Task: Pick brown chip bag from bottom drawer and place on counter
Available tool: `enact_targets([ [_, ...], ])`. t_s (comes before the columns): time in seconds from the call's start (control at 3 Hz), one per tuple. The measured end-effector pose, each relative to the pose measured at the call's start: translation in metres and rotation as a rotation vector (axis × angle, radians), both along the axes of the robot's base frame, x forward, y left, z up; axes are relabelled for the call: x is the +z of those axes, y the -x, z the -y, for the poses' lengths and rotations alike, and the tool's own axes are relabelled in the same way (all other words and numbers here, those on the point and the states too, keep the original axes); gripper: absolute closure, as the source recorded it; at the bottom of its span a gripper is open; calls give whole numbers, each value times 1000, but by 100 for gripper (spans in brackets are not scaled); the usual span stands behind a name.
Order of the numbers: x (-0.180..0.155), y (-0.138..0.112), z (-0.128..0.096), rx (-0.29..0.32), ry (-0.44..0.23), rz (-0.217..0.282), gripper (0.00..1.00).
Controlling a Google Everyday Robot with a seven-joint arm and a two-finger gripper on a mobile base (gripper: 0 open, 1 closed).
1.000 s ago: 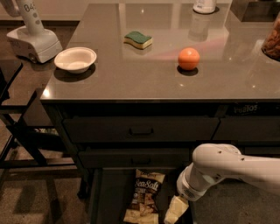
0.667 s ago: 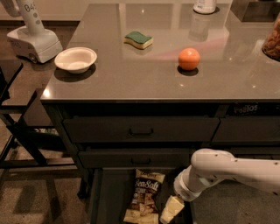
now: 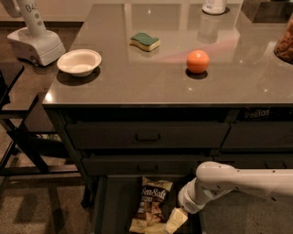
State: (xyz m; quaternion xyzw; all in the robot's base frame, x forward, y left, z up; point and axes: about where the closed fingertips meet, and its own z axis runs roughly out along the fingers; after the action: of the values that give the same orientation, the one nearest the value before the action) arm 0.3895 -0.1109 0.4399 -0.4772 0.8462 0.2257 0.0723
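The brown chip bag (image 3: 152, 204) lies flat in the open bottom drawer (image 3: 112, 210), its white "Sea Salt" lettering facing up. My white arm reaches in from the right, and the gripper (image 3: 175, 220) hangs down into the drawer just right of the bag's lower end. One pale fingertip (image 3: 175, 220) shows beside the bag; the rest runs out of view at the bottom edge. The counter (image 3: 151, 82) is a glossy grey-brown top above the dark drawer fronts.
On the counter stand a white bowl (image 3: 78, 62), a green-and-yellow sponge (image 3: 144, 41), an orange (image 3: 198, 61) and a white container (image 3: 214, 5) at the back. A white device (image 3: 33, 42) sits at the far left. A dark chair frame (image 3: 18, 137) stands left of the cabinet.
The arm has moved left and lower, bringing the gripper closer beside the bag's lower right. The bag has not moved.
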Motion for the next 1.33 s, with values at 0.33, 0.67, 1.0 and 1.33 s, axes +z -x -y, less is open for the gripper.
enact_targets([
  [0.33, -33, 2, -13, 9, -53, -23, 0],
  [0.67, -84, -7, -41, 35, -123, -40, 0],
  [1.0, -118, -16, -65, 43, -175, -58, 0],
  [1.33, -124, -14, -67, 38, -181, -67, 0],
])
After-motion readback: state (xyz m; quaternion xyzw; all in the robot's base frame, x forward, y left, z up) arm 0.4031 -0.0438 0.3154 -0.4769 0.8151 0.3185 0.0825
